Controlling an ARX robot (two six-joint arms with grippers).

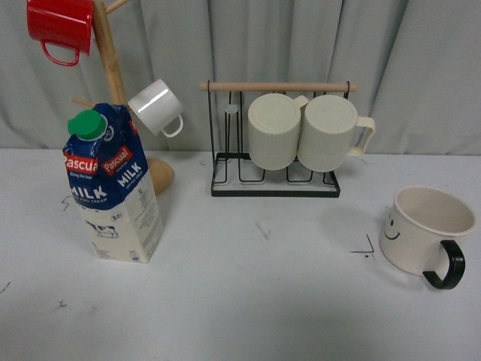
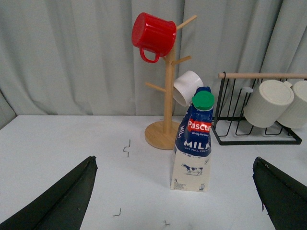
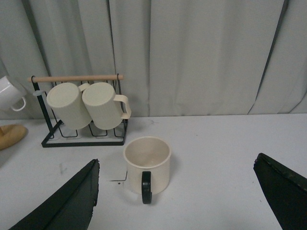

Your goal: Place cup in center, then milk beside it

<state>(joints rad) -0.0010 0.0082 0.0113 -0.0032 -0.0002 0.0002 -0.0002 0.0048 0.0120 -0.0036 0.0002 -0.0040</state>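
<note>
Standing on scuffed white table (image 1: 248, 316), milk (image 1: 113, 195), cup (image 1: 425, 229), grey curtain (image 1: 421, 60) behind

table (image 1: 248, 308): white | on it: milk (image 1: 113, 197), cup (image 1: 422, 232), mug tree (image 1: 161, 176), black rack (image 1: 275, 192)

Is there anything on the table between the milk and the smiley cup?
No. In the front view the table between the milk and the cup is bare, just small dark marks; the rack stands further back.

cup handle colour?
Glossy black, on the cream cup; handle shows best in the front view.
</note>
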